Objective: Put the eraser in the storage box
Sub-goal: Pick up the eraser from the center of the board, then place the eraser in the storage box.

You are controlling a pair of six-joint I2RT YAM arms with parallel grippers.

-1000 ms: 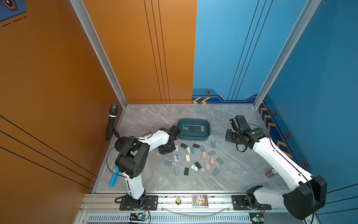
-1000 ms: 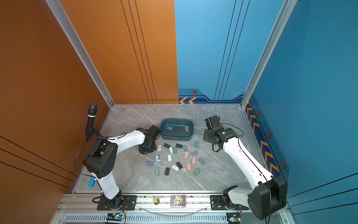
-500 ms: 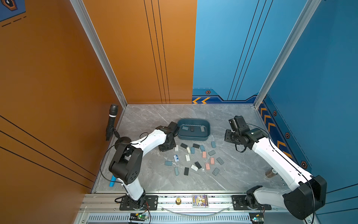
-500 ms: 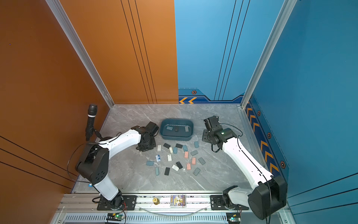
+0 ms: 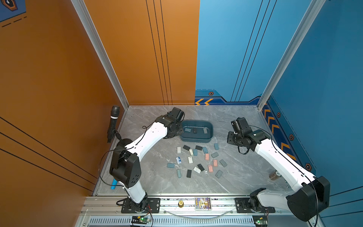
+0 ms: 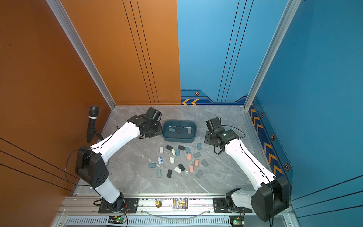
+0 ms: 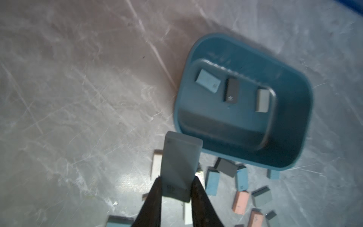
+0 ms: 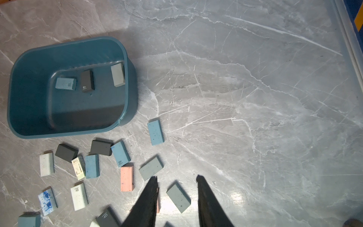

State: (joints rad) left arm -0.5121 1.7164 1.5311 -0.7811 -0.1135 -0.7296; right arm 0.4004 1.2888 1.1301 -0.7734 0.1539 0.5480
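Carrying a grey eraser [image 7: 179, 167] toward the box [image 7: 290, 127], clamped by its near end between the left jaws, with most of its length sticking out ahead. Lifted clear of the worktop [image 5: 245, 176] and away from the loose erasers [image 5: 195, 152], low over them a second ago. Now swung up and back with the left arm [image 5: 149, 135] to the box's end on that arm's side, as seen in both top views. Hangs at the rim there, tip about level with the edge in the left wrist view, probably not yet over the hollow. Cannot tell from above how high.

Means the pick-up is done and only the drop is left for this piece. Needs a short reach farther over the box, then a release. Risks landing it on the rim or outside if released too soon. Gripped near one end only, so could tilt or slip on the way.

Already lying in the box: a pale blue one [image 7: 208, 80], a black one [image 7: 231, 90] and a light grey one [image 7: 262, 100], each apart from the next. Plenty more waiting on the worktop just in front of the box.

As for the right jaws: open, holding nothing, hovering above a grey-green eraser [image 8: 178, 197] at the edge of the pile. Hardly shifted over the last second, apparently waiting for a turn.
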